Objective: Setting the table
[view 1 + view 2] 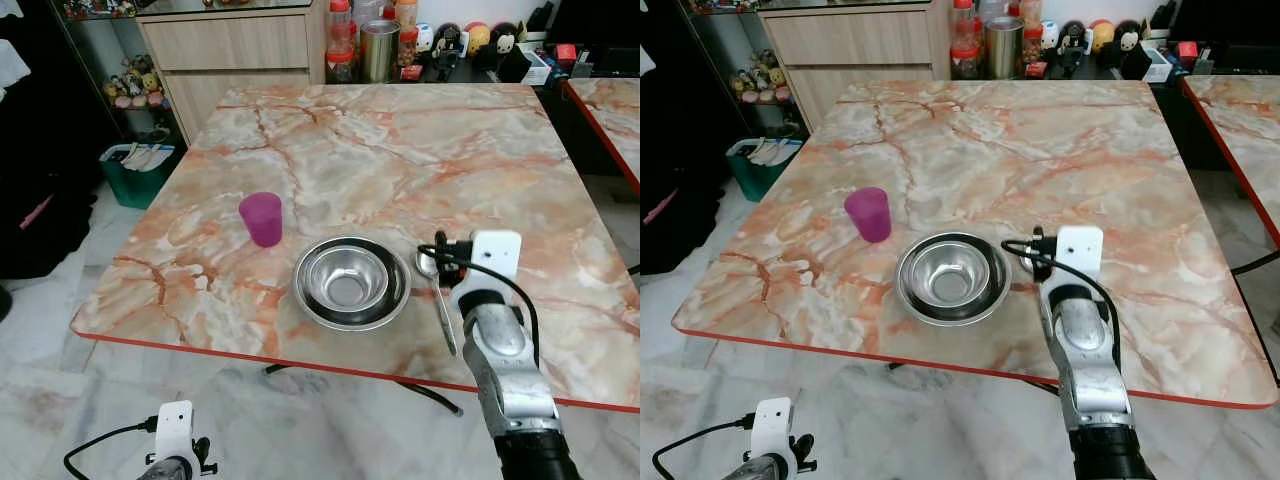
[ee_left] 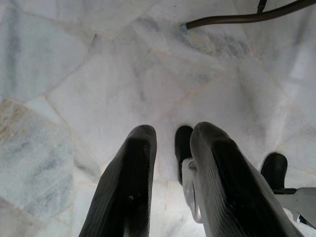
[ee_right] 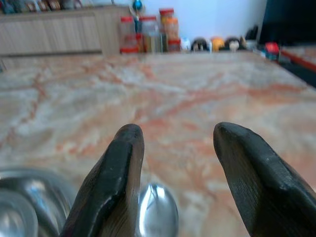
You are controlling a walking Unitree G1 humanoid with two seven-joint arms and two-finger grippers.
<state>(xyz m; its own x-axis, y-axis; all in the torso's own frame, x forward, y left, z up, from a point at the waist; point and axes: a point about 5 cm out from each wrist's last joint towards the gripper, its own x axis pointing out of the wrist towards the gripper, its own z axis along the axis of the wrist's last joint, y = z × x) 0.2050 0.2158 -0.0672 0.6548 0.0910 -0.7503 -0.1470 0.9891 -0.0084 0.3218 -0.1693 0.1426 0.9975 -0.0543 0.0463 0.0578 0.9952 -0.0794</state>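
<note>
Your marble table carries four pieces, all toward its near edge. The steel bowl, with a smaller one nested in it, sits close to that edge, about midway along it. The purple cup stands upright beside the bowl, toward the left edge and a little further in. The spoon lies on the bowl's other side, just beside its rim, handle pointing at the near edge.

Your right gripper hangs low over the spoon's bowl end with its fingers spread and nothing between them. Your left gripper hangs idle below the near edge, over the floor, fingers a little apart and empty.

Mind your next move: the spoon lies flat on smooth stone, so if you pinch it, it may skate away or tip up. It is also so close to the steel bowl that a sideways sweep of the fingers could knock the bowl toward the near edge.
</note>
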